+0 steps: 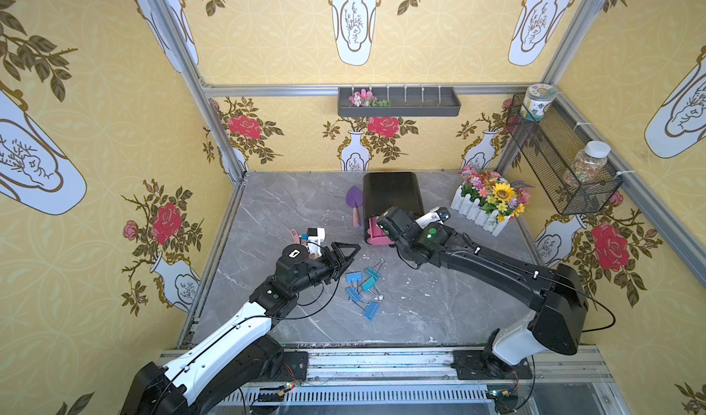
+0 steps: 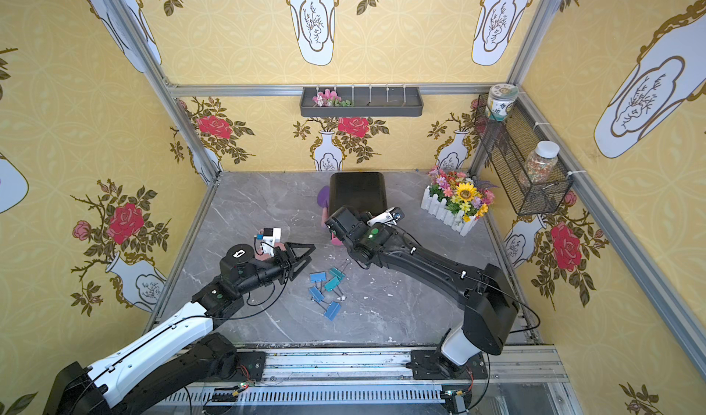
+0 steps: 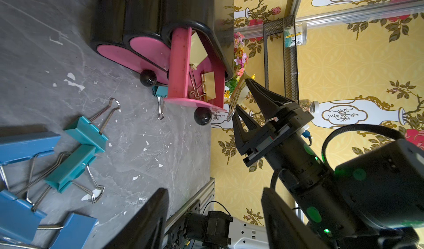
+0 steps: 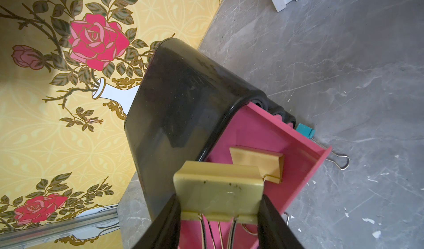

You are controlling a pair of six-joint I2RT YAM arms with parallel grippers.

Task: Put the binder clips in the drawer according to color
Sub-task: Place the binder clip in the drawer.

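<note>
Currently the right claw (image 4: pixel 219 198) is clamped on a yellow clip (image 4: pixel 218 188), with its fingers on the two ends of the body and the wire handles trailing back between them. The clip hangs over the open top drawer (image 4: pixel 312 167) of the cabinet (image 1: pixel 391 191). Two more yellow clips (image 4: pixel 257 160) already lie inside. The two lower drawers look closed. A teal clip (image 4: pixel 304 131) sits on the table (image 1: pixel 439 298) at the cabinet foot, touching or just beside it; can't tell which. The left claw (image 1: pixel 348 258) has its fingers apart and empty, near the pile (image 1: pixel 363 289) of blue and teal clips mid-table.

Handling, my read: the clips are light, stiff painted metal, smooth and not fragile, so a short drop into the drawer should be harmless. The handles swing loose and are a bad place to grab. Take the body instead, across its flat faces or its ends. The pile clips overlap with handles crossing and are likely to drag a neighbour, so an outer one looks easiest.
</note>
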